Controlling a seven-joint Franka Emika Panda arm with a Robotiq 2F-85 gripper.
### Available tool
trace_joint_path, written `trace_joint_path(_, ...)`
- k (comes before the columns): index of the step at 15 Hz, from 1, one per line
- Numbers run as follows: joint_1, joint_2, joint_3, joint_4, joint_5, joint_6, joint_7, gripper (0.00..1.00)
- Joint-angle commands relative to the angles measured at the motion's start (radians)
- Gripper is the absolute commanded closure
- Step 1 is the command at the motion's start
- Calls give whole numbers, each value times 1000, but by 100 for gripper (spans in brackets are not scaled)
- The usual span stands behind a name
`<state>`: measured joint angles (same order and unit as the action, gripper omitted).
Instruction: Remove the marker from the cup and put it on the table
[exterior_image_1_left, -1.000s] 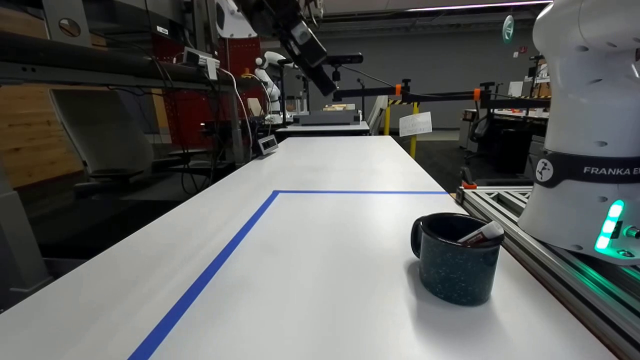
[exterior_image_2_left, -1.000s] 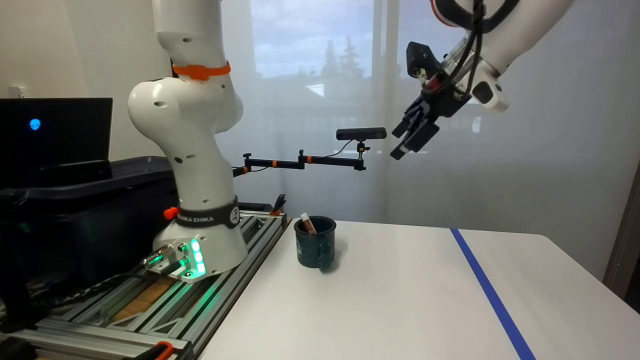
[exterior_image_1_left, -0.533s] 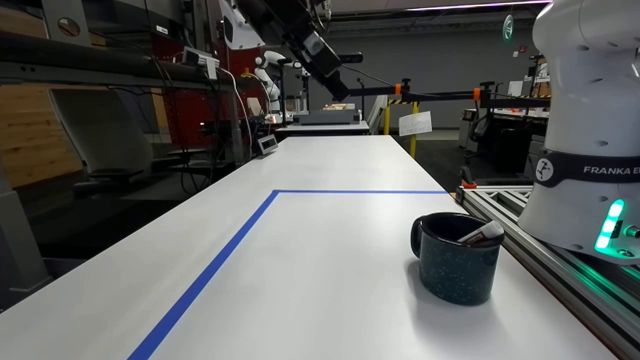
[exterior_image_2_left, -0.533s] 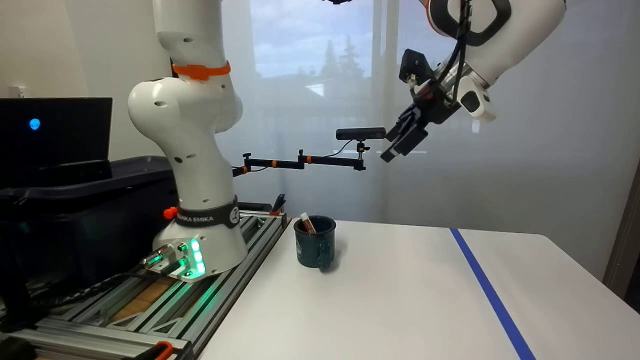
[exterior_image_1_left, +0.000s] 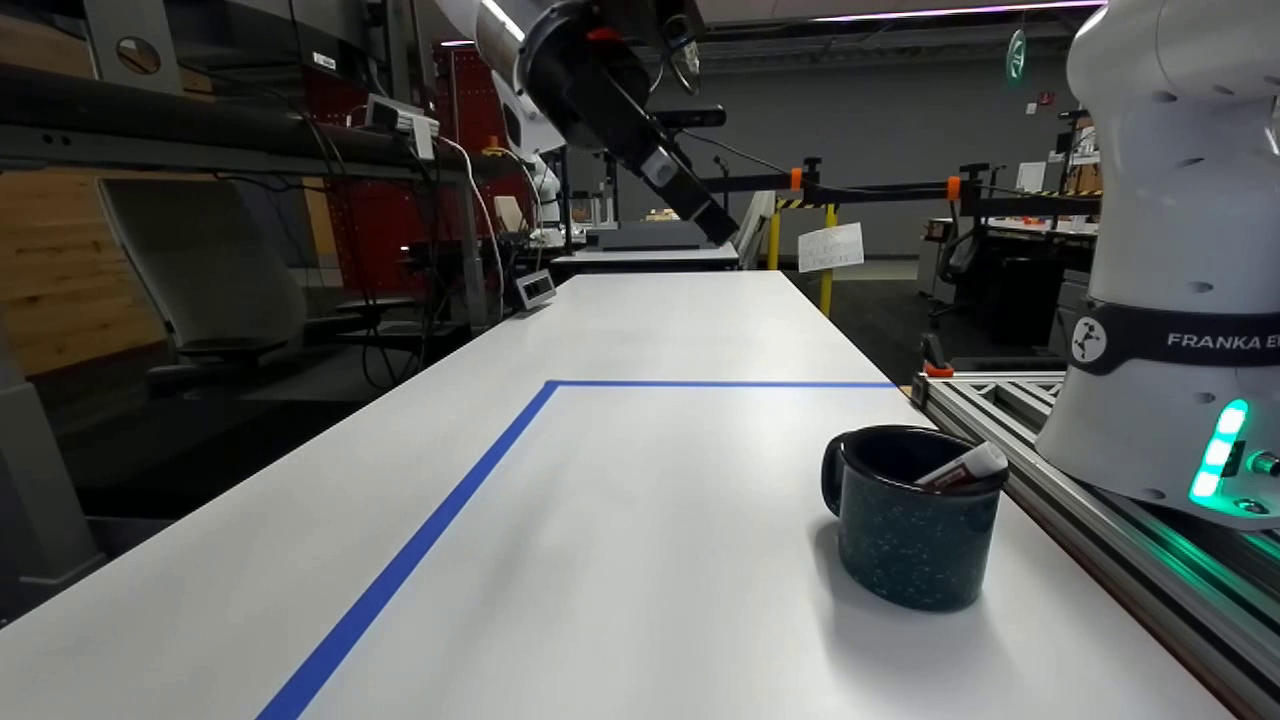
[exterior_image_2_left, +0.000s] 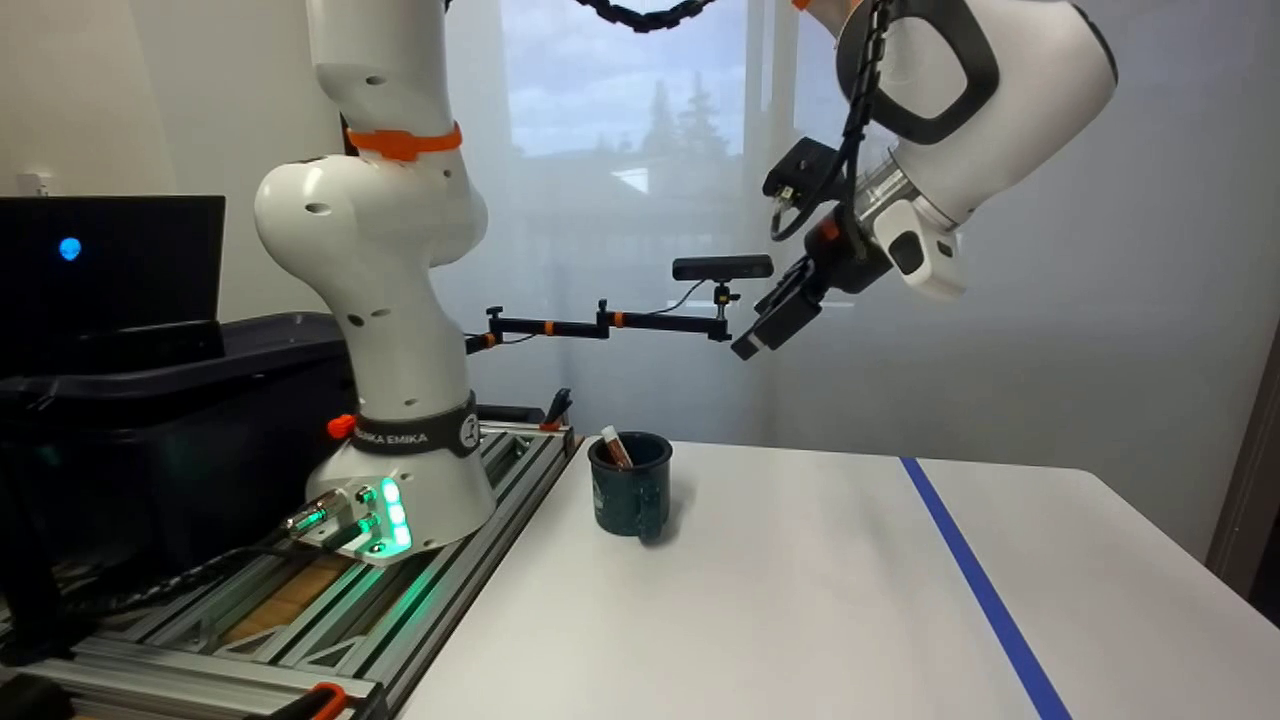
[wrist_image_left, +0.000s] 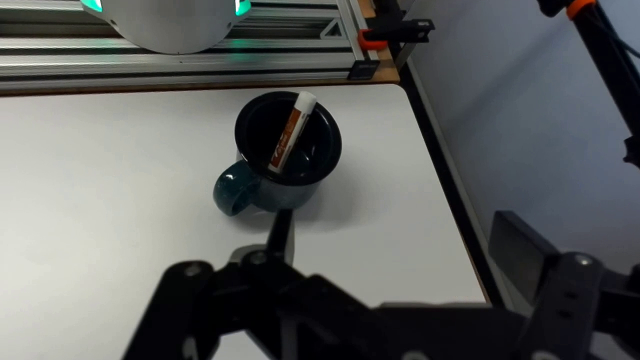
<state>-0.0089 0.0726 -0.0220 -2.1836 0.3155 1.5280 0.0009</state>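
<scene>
White-capped, the marker (wrist_image_left: 292, 132) leans in the cup (wrist_image_left: 286, 194), top poking out; the cup stands upright on the surface (wrist_image_left: 125, 175). Well apart, the claw (wrist_image_left: 394, 215) is spread (holding nothing), so this seems the approach; next it should line up on that top, lower and pinch.

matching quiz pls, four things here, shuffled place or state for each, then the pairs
1. White marker with brown label
2. Dark teal round mug
3. Black two-finger gripper
4. Blue tape strip

A. Upright on the flat white tabletop
B. Stuck down flat
C. Leaning inside the mug
D. Open in the air

Pairs: 1-C, 2-A, 3-D, 4-B
</scene>
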Motion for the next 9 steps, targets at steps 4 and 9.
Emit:
trace_joint_path(4, -8, -75, -3, -198, 52, 64, 45, 0)
trace_joint_path(9, -14, -108, -8, -298, 67, 112, 49, 0)
